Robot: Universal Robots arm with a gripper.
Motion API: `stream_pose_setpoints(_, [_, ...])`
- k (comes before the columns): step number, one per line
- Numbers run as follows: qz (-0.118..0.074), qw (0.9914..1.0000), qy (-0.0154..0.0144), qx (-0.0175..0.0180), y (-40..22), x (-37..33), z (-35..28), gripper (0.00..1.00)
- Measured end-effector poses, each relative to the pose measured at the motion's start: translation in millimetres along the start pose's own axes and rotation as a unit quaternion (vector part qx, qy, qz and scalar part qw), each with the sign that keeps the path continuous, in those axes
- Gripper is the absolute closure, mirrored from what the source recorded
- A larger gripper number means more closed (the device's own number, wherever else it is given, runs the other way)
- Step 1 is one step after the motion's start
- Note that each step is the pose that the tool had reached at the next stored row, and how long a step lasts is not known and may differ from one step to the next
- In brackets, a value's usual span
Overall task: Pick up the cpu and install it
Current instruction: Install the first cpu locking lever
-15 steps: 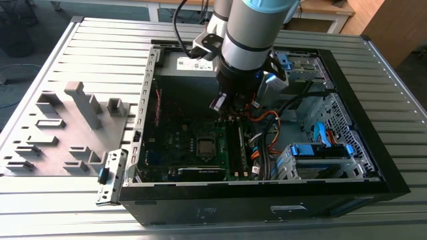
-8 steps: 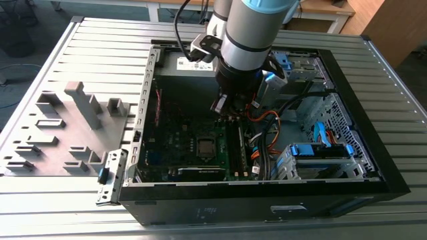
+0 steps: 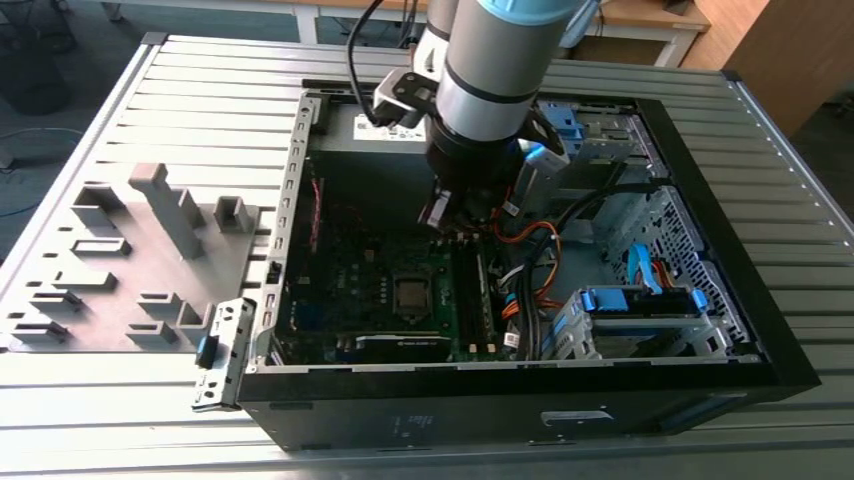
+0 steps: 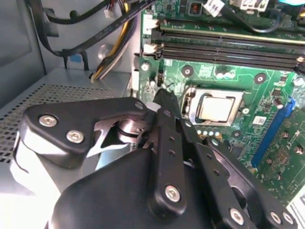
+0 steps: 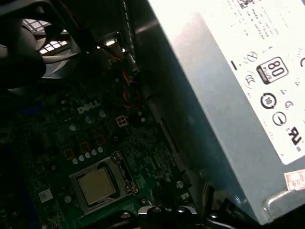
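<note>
The cpu (image 3: 411,292) is a small square chip with a silver-grey top, lying flat in the motherboard socket inside the open computer case (image 3: 694,200). Both wrist views show the cpu (image 4: 217,107) (image 5: 96,183) framed by the socket's metal bracket. My gripper (image 3: 438,222) hangs above the board, a short way from the socket toward the back of the case. The gripper (image 4: 161,95) is shut with nothing in it, its black linkages converging in the foreground. Its tip also shows in the first wrist view (image 5: 167,212), just beside the socket.
A big grey power supply (image 5: 228,95) with a white label rises close beside the gripper. Memory slots (image 4: 228,45) run along the socket. Orange and black cables (image 3: 534,250) and a blue drive cage (image 3: 641,305) stand at the exterior view's right. A grey fixture plate (image 3: 134,260) lies outside the case.
</note>
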State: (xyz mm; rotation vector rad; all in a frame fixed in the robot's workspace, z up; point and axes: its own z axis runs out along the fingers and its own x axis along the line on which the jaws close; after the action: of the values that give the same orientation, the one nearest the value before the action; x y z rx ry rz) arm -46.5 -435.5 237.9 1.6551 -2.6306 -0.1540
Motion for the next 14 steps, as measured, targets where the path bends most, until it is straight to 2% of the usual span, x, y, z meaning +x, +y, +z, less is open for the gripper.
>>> stream_pose_setpoints(8, [-0.009,0.99991,0.0090,0.0036,1.1,4.7,0.0,0.89])
stream_pose_setpoints(14, [-0.009,0.99987,0.0122,0.0051,-2.6,15.5,-0.5,0.89])
